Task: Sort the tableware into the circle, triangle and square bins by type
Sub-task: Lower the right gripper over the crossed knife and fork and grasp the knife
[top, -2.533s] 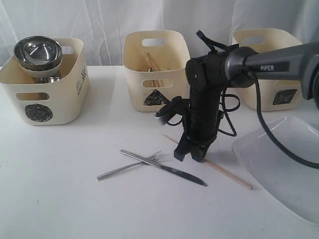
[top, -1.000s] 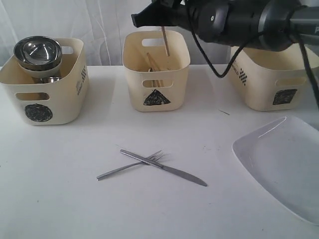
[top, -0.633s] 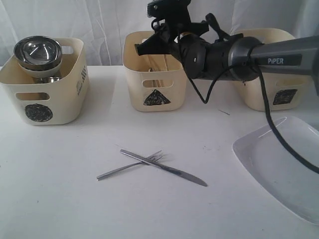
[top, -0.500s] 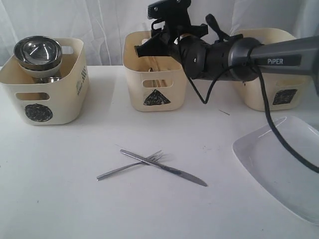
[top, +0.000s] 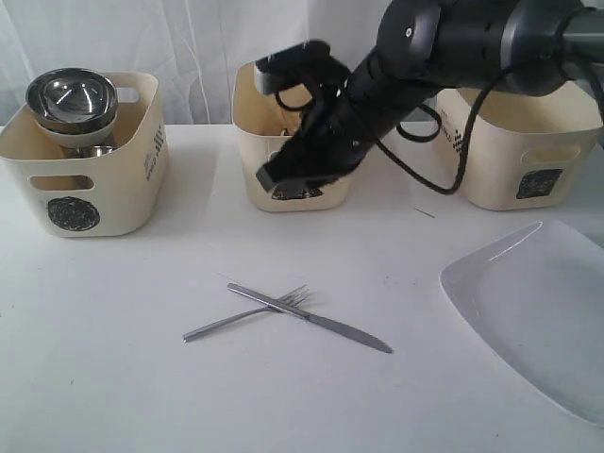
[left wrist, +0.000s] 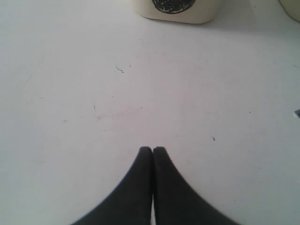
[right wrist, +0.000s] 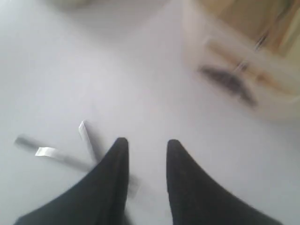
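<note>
A steel fork [top: 241, 319] and a knife [top: 326, 324] lie crossed on the white table. The triangle bin [top: 253, 142] stands at the back middle. My right gripper [top: 281, 176] hangs in front of it, tilted down to the left, open and empty. In the blurred right wrist view the open right gripper [right wrist: 147, 142] is above the table, with the crossed cutlery [right wrist: 61, 152] to one side and the triangle bin [right wrist: 239, 75] beyond it. The circle bin [top: 80, 179] holds a steel bowl [top: 72, 97]. My left gripper [left wrist: 152, 149] is shut over bare table.
The square bin [top: 524, 142] stands at the back right, partly behind the right arm. A large white plate [top: 538, 311] lies at the front right. The circle bin's front [left wrist: 176, 9] shows at the edge of the left wrist view.
The right gripper lifted a chopstick from the table to the triangle bin and let it go. It has now swung down in front of that bin, open.
</note>
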Robot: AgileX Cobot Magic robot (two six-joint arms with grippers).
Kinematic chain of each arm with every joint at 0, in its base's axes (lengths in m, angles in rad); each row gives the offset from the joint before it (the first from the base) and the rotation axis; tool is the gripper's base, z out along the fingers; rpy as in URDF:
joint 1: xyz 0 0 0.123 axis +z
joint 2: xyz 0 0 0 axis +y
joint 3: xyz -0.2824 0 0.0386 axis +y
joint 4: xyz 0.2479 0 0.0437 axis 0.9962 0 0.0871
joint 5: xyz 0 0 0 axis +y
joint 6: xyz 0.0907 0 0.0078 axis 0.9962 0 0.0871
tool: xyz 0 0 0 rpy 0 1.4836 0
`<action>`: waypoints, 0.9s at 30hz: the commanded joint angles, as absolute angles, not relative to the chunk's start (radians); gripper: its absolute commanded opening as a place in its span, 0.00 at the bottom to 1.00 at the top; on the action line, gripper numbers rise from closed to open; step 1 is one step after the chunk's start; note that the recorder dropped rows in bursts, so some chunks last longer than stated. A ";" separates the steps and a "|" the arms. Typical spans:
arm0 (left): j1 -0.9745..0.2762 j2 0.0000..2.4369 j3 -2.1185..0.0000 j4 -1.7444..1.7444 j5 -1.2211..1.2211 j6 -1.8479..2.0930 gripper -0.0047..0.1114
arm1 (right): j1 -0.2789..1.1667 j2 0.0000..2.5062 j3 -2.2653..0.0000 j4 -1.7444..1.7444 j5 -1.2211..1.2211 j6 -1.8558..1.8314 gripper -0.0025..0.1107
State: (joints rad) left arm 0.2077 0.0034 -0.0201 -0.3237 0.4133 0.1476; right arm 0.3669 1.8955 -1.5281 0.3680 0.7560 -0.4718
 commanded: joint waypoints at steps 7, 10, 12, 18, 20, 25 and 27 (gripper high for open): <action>0.207 0.000 -0.011 -0.325 0.427 0.140 0.04 | 0.539 1.988 -1.512 0.358 0.998 -0.852 0.35; 0.207 0.000 -0.011 -0.325 0.427 0.140 0.04 | 0.574 2.029 -1.512 0.280 0.993 -0.857 0.51; 0.207 0.000 -0.011 -0.325 0.427 0.140 0.04 | 0.588 2.052 -1.512 0.195 0.965 -0.832 0.55; 0.207 0.000 -0.011 -0.325 0.427 0.140 0.04 | 0.588 2.085 -1.512 0.089 0.858 -0.754 0.53; 0.207 0.000 -0.011 -0.325 0.427 0.140 0.04 | 0.588 2.096 -1.512 0.075 0.825 -0.754 0.53; 0.207 0.000 -0.011 -0.325 0.427 0.140 0.04 | 0.588 2.125 -1.512 0.070 0.770 -0.754 0.53; 0.207 0.000 -0.011 -0.325 0.427 0.140 0.04 | 0.588 2.135 -1.512 0.070 0.770 -0.754 0.48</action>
